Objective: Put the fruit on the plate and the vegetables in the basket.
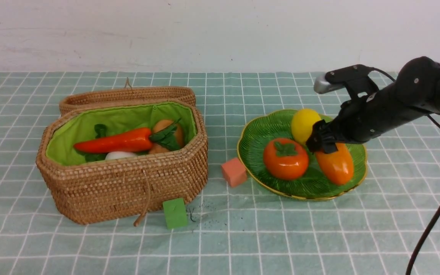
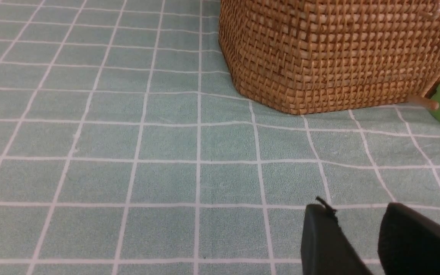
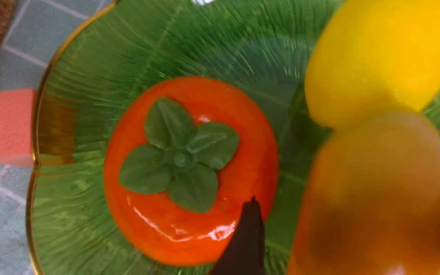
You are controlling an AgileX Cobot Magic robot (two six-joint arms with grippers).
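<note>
The green plate (image 1: 258, 145) holds all three fruit: a yellow lemon (image 1: 304, 124), a persimmon (image 1: 285, 159) and an orange mango (image 1: 336, 166). My right gripper (image 1: 321, 143) is open over the plate, straddling the mango's far end. In the right wrist view its left finger (image 3: 248, 236) stands apart from the mango (image 3: 376, 191), beside the persimmon (image 3: 189, 172). The wicker basket (image 1: 128, 187) contains a carrot (image 1: 117, 142), a potato (image 1: 164, 130) and a white radish (image 1: 120, 155). The left gripper (image 2: 357, 208) hangs open and empty over the cloth, near the basket (image 2: 327, 53).
A pink cube (image 1: 234, 172) touches the plate's left rim. A green cube (image 1: 174, 213) sits at the basket's front corner. The basket's lid (image 1: 128, 96) lies open behind it. A black cable (image 1: 434, 221) hangs at the right.
</note>
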